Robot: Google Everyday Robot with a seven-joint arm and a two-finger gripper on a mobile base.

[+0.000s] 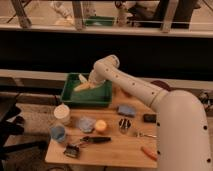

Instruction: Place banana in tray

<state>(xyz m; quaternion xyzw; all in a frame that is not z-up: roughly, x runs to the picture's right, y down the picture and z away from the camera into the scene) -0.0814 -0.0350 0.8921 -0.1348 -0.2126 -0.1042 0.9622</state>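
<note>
At the back-left corner of the worktop, the banana [81, 87] is inside the green tray [75, 100]. My gripper [91, 80] is at its right end; whether it clamps it, I cannot tell. I judge the banana light, soft and easily bruised, so a gentle hold at mid-length is best.

One green tray [70, 98], one banana [81, 87] at its middle, one gripper [86, 80] down at the tray just by the banana. One wooden table [117, 151] carrying: one white tub [62, 113], one blue cup [57, 132], one yellow-orange ball [101, 125], two bluish blocks (pale block [86, 123], deeper blue block [126, 110]), one small metal cup [124, 124], one small black block [149, 118], one black-handled tool [96, 140], one orange-handled tool [149, 152], one dark clip-like thing [72, 149]
</note>
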